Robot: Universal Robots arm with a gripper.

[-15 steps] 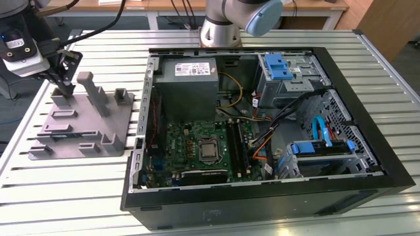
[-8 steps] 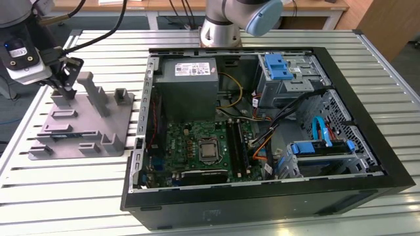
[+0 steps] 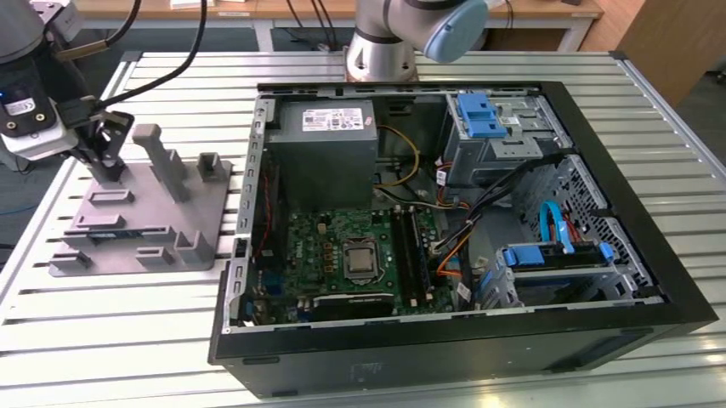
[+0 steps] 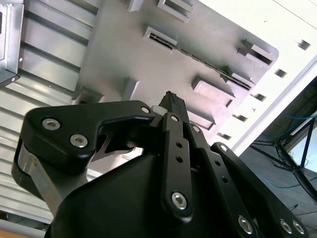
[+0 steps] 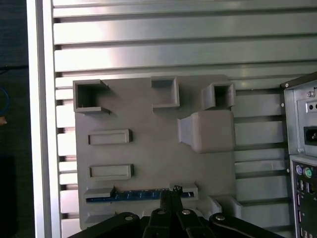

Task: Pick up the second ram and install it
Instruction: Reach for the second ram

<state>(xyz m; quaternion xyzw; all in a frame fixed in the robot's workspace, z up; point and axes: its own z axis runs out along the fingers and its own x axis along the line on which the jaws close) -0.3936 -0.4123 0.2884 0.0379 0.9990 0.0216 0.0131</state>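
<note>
item: second ram [image 5: 131,195], a blue stick set on its long edge in the slotted blocks of the grey holder plate [image 5: 148,148], apparently so its upper edge is left free for a pinch. not yet lifted.
tool [image 5: 169,192]: clenched, fingertips drawn together on nothing, poised over the ram's line.
plate lies on the slatted surface [image 3: 136,340] just beside the open case [image 3: 635,289]. the case's black slots [image 3: 405,246] face upward, likely to take a downward push.
</note>
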